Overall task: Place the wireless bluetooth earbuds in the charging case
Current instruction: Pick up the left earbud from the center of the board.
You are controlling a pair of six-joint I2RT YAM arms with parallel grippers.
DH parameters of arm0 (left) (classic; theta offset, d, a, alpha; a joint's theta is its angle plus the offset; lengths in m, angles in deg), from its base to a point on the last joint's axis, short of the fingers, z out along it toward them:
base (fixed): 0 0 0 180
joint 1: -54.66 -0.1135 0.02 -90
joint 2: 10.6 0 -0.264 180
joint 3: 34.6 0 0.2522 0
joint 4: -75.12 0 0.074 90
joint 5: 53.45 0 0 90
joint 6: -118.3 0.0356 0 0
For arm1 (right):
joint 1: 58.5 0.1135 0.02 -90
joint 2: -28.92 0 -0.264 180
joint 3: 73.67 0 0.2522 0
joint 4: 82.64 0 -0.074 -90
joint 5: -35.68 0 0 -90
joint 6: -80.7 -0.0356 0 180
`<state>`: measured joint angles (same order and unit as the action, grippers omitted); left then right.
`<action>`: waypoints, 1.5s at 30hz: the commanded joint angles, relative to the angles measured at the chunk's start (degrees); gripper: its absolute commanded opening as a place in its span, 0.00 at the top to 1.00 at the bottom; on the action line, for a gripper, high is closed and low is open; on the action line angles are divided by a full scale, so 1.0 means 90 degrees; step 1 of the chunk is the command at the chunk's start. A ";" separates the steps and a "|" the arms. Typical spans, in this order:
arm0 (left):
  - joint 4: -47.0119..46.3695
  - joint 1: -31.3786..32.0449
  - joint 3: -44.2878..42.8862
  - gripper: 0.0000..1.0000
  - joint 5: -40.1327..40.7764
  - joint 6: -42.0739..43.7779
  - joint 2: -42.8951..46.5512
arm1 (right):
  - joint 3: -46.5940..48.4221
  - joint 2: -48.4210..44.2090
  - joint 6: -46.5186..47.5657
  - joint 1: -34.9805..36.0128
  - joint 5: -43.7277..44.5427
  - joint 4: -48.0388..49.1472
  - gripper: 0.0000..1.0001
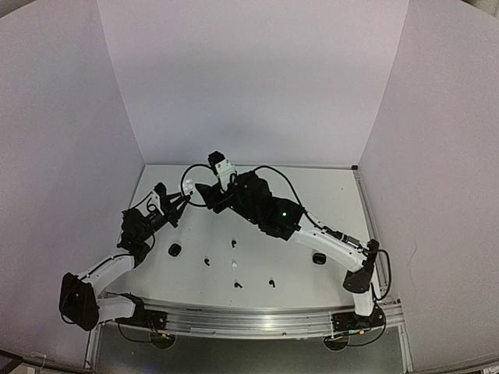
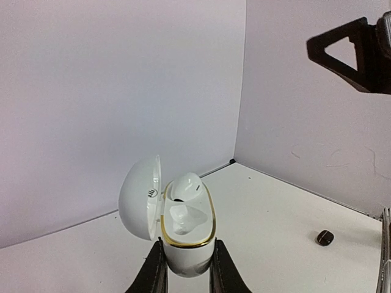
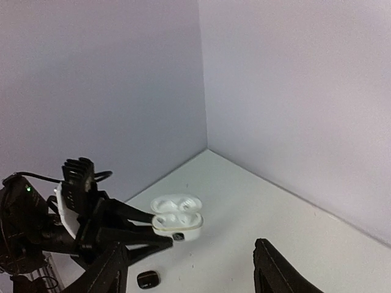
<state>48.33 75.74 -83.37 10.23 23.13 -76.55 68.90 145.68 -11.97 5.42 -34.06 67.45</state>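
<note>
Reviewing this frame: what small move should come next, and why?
Probably lower the right gripper toward the loose white earbud on the table to pick it up. The left gripper holds the white case, lid open, with a seated white earbud and the other socket seemingly empty; the right gripper's jaws stand open and empty.

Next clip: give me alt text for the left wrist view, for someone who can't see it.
The left gripper clamps an open white charging case, gold-rimmed, with its lid open to the left and one white earbud seated in the far slot; the near slot looks empty. Beyond, a small black case lies on the white table.
</note>
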 commanded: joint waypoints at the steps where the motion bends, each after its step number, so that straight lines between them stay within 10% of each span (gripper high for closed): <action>1: -0.0125 0.0031 0.0145 1.00 0.0657 -0.0101 0.0230 | 0.0116 -0.0225 -0.1813 -0.0188 0.1317 -0.2688 0.33; 13: 0.0648 0.0031 0.0483 1.00 0.1273 -0.0046 0.1090 | 0.0422 0.1164 -0.3952 -0.0476 -0.0414 -0.5515 0.31; 45: 0.0878 0.0281 0.1998 1.00 0.1202 -0.0742 0.3667 | 0.0650 0.3141 -0.5157 -0.0467 -0.1983 -0.5580 0.50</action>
<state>57.45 77.99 -64.35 23.11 21.34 -44.55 73.70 174.33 -57.68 0.95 -51.40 18.18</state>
